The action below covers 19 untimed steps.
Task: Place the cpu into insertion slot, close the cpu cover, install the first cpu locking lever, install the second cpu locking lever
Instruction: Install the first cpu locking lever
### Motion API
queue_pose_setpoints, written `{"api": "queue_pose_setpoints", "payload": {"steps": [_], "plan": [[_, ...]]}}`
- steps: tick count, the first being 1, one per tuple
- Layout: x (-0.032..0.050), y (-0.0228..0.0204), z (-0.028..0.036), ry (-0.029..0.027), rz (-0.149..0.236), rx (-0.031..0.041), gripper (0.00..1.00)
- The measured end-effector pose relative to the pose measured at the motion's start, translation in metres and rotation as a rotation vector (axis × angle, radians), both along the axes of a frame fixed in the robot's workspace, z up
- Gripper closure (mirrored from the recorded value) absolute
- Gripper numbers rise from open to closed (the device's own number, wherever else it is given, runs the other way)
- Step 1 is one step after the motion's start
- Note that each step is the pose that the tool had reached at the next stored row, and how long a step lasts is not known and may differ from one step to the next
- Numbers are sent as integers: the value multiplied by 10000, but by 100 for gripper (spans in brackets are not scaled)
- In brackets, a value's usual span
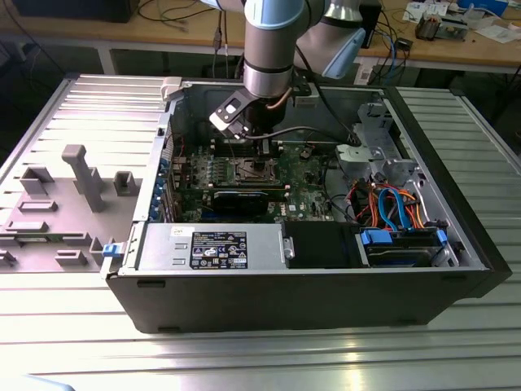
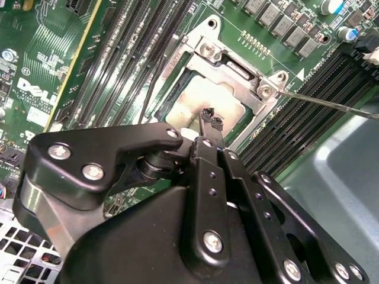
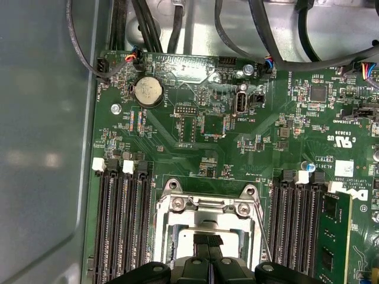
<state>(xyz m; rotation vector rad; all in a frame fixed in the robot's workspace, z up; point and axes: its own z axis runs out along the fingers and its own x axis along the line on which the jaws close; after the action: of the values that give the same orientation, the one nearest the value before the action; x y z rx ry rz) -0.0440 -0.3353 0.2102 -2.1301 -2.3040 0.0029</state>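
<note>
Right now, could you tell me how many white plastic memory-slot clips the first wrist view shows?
4: two white clips beside the grey metal case wall, two near the green memory module. Others may be hidden.

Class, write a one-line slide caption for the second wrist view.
Shut gripper over the silver chip, framed by its metal cover, on the green board.

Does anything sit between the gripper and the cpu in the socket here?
Nothing visible does. The gripper hangs close over the dull silver square cpu, which lies framed by the silvery metal cpu cover.
</note>
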Motion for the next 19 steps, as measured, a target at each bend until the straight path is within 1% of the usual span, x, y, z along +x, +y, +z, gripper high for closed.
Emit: {"api": "queue_pose_setpoints", "payload": {"steps": [3, 7, 11, 14, 19], "plan": [[3, 1, 5, 1, 0, -3, 89], [2, 0, 94, 0, 0, -2, 89], [2, 0, 159, 0, -1, -2, 89], [2, 0, 225, 0, 0, -2, 89], [2, 0, 301, 0, -1, -2, 89]]}}
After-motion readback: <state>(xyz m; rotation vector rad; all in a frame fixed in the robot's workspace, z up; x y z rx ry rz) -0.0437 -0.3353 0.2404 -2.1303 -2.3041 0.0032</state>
